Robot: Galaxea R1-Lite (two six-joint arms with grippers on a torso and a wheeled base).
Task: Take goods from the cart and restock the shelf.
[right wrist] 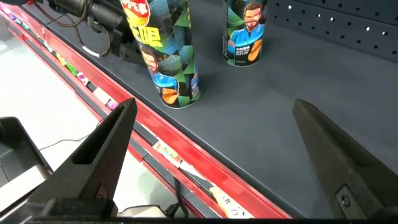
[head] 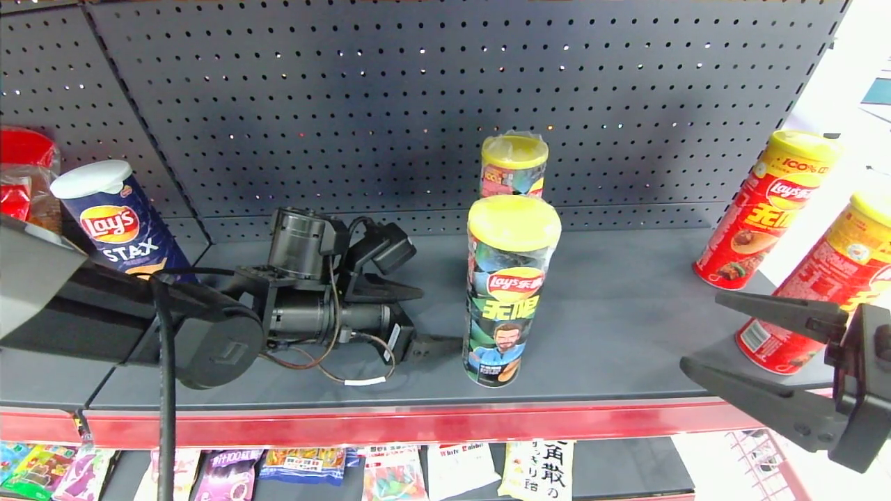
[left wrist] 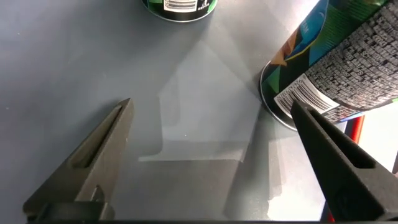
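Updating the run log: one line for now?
left gripper open beside front green chip can | right gripper open, empty | can upright on shelf

I see soft, even light on the shelf [head: 612, 327], with faint shadows. Head view's right edge blows out white. Pinpricks of light come through the pegboard [head: 418, 83]. Left wrist view catches a pale sheen.
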